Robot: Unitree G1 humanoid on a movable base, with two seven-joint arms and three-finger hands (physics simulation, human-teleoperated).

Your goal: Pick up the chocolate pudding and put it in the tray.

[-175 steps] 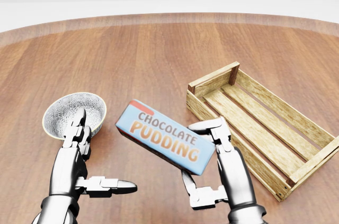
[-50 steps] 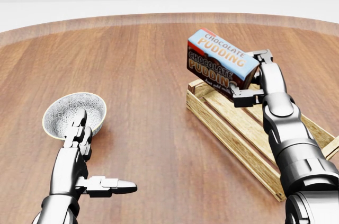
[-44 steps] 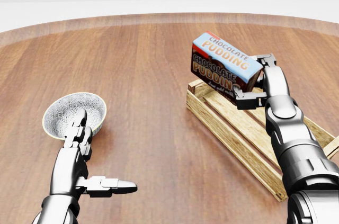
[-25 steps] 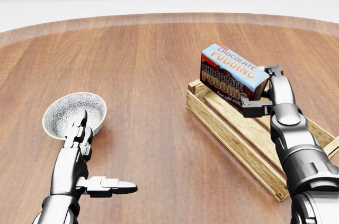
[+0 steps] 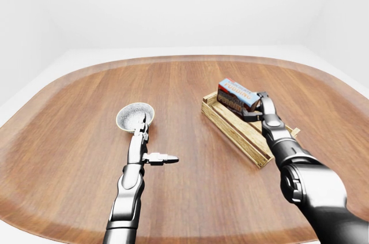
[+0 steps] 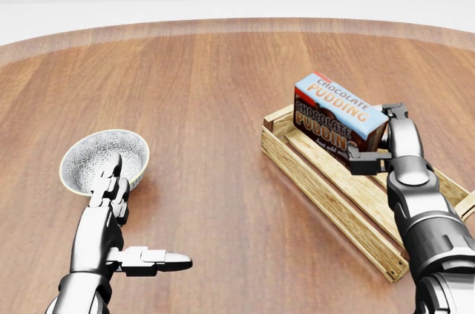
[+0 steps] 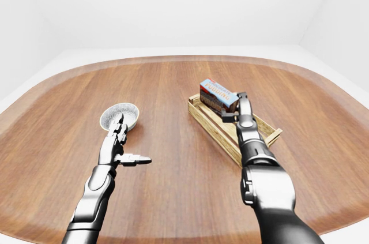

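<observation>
The right hand (image 6: 387, 139) fingers pinch the chocolate pudding (image 6: 338, 115) above the tray (image 6: 326, 184); the left hand (image 6: 111, 217) fingers are spread.

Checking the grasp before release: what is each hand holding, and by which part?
The right hand grips the chocolate pudding box by its right end, fingers closed round it, over the tray. The left hand holds nothing.
</observation>
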